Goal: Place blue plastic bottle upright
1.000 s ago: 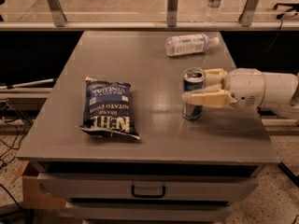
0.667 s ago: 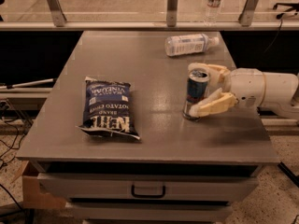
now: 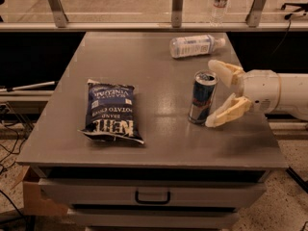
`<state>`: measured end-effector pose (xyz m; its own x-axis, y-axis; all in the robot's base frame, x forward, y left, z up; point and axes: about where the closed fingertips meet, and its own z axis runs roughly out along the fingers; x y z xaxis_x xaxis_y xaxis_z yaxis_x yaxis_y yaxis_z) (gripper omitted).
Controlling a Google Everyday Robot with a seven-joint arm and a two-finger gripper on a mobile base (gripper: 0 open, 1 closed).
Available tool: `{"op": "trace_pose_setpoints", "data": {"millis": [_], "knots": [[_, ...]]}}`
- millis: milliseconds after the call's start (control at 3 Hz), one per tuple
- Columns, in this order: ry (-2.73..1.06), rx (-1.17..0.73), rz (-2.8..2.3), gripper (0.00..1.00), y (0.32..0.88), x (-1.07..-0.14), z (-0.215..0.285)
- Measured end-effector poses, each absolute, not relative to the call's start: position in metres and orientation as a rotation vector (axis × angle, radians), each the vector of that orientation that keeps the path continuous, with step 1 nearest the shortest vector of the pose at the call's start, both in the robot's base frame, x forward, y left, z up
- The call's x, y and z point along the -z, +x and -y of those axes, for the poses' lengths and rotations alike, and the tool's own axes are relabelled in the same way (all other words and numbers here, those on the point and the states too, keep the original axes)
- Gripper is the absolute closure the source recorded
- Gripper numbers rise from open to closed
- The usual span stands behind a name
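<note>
Blue-and-silver drink can point(image 3: 202, 97) stands upright on the tabletop point(image 3: 139, 57), axis vertical, just left of the tool point(image 3: 215, 94), which is spread wide and gripping nothing

We see the hand point(image 3: 213, 94) at the right of the frame, its two fingers point(image 3: 226, 113) spread wide apart. The blue and silver can point(image 3: 201, 97) stands upright on the surface point(image 3: 163, 143), between the fingertips. We cannot tell if a finger touches it. A dark chip bag point(image 3: 111, 110) lies flat at the left. A clear bottle point(image 3: 195, 46) lies on its side near the top, above the can.
</note>
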<state>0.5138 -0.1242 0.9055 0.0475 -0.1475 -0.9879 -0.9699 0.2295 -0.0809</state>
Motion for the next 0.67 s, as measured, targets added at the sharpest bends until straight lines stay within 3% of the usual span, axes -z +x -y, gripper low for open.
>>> {"op": "trace_pose_setpoints", "data": {"millis": [667], "knots": [[-1.187,-0.814,-1.441,0.0,0.5097,-0.9034,0.152]]}}
